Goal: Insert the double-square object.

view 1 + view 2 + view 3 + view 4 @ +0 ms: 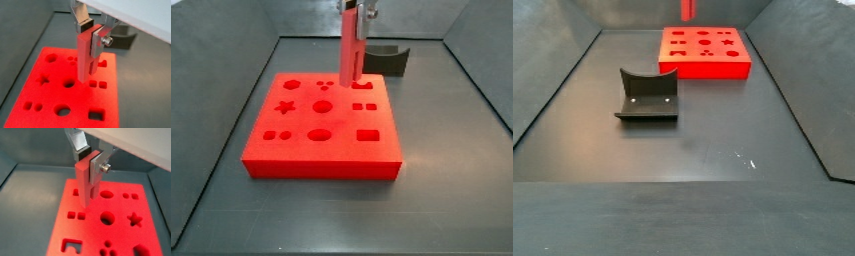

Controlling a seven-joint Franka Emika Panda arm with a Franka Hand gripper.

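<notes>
My gripper (89, 38) is shut on the upper part of the double-square object (83, 62), a slim red peg that hangs upright with its two prongs pointing down. It shows the same way in both wrist views (84, 188). The prong end hovers over the wide red block (53, 95), close to a hole made of two small squares (97, 84). In a side view the peg (349, 55) stands over the far part of the block (318, 150), with the gripper (358, 10) at its top. The prongs do not touch the block.
The block has several other shaped holes, among them a star (135, 219) and a round one (107, 218). A dark grey curved holder (647, 95) stands on the dark floor apart from the block (707, 68). Grey walls enclose the floor (673, 160).
</notes>
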